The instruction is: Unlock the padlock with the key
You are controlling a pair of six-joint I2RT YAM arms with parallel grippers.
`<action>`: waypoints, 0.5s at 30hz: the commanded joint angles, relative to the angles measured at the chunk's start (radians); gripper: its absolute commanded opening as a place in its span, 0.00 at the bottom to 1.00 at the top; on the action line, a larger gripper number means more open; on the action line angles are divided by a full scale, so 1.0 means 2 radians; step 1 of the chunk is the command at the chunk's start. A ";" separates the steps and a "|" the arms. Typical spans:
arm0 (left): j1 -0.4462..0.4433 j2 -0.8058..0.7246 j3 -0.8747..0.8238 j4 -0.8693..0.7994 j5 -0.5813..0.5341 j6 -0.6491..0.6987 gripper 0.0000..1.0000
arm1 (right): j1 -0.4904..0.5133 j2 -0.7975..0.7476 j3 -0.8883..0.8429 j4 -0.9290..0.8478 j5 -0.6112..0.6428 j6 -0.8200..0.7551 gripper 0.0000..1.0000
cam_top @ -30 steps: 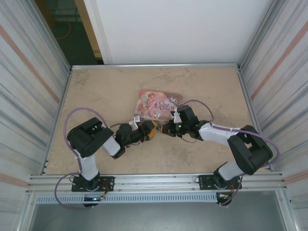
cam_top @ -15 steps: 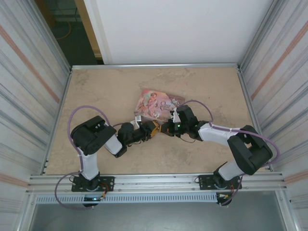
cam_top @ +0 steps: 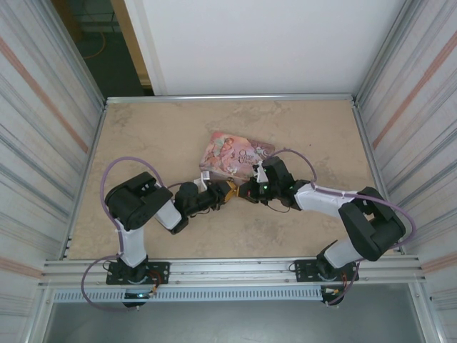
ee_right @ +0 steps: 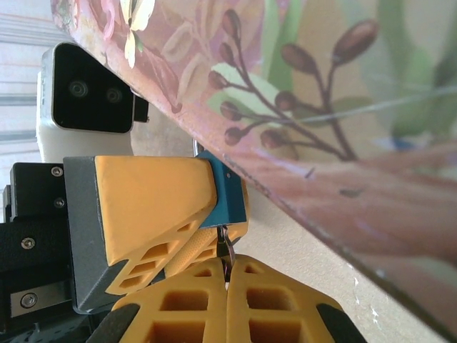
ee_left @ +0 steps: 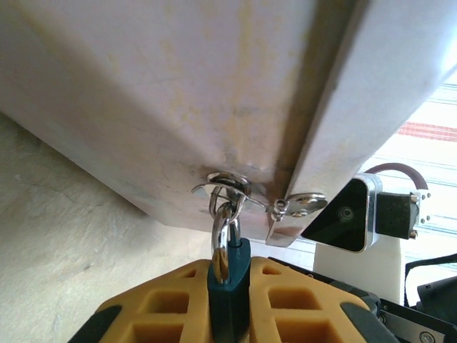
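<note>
Two grippers nose to nose at near edge of pink tin [cam_top: 232, 153], mid-table [cam_top: 143, 136]. Left gripper [cam_top: 226, 191] pinches padlock [ee_left: 228, 282] by blue body. Shackle [ee_left: 223, 230] runs up through silvery hasp [ee_left: 226, 183] on tin's side. Right gripper [ee_right: 228, 286] fingers pressed together on key [ee_right: 226, 248], a thin metal sliver, its tip right at padlock's end face. Padlock hangs just beside tin.
</note>
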 commanded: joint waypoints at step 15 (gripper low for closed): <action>-0.004 -0.072 0.004 -0.124 -0.004 -0.008 0.00 | -0.014 -0.134 -0.017 -0.076 0.043 -0.093 0.38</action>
